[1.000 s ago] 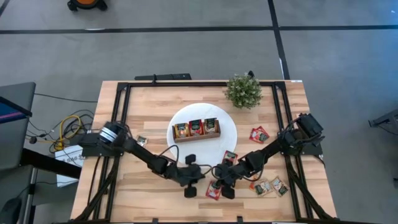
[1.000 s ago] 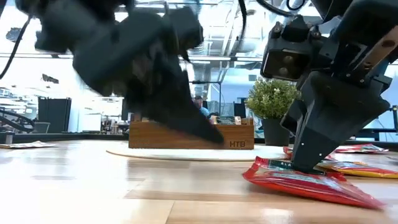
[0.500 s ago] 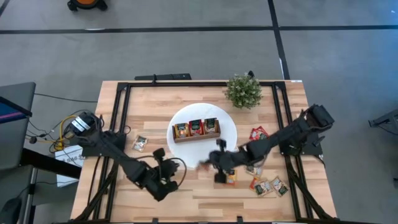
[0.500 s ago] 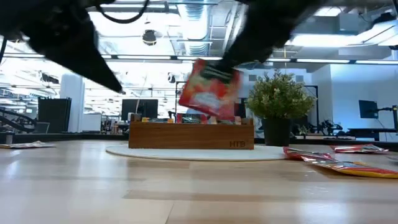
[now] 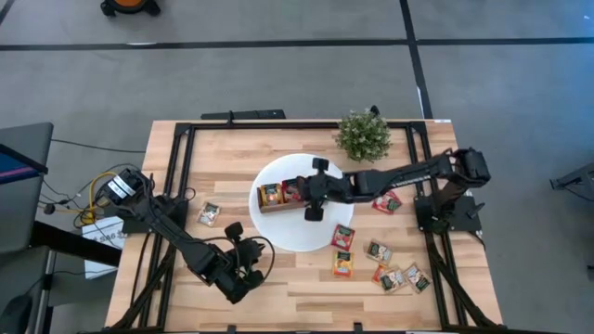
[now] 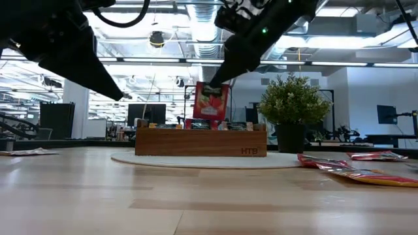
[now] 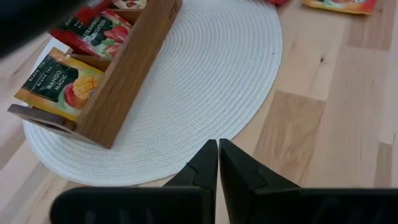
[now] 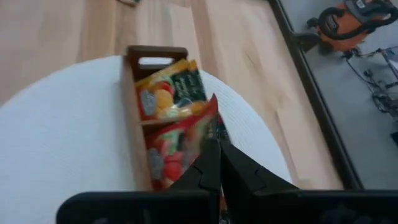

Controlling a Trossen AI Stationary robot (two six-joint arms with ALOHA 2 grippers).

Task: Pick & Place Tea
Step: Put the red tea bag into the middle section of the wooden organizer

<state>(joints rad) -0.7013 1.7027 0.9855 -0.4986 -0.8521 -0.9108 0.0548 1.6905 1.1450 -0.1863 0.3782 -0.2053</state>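
One red tea sachet [image 6: 210,102] hangs pinched in the right gripper [image 5: 314,192], just above the wooden box [image 6: 200,140]. Held only by its top edge, it could swing and catch the divider. Left gripper [image 7: 218,163] waits, fingers pressed together.

We see the right tool [image 5: 314,190] stretched far across from the right side, fingers pinched together (arm nearly straight), while the left tool [image 5: 243,270] waits low near the front, fingers shut.

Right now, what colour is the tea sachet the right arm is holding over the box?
Red; the sachet shows best in the low view.
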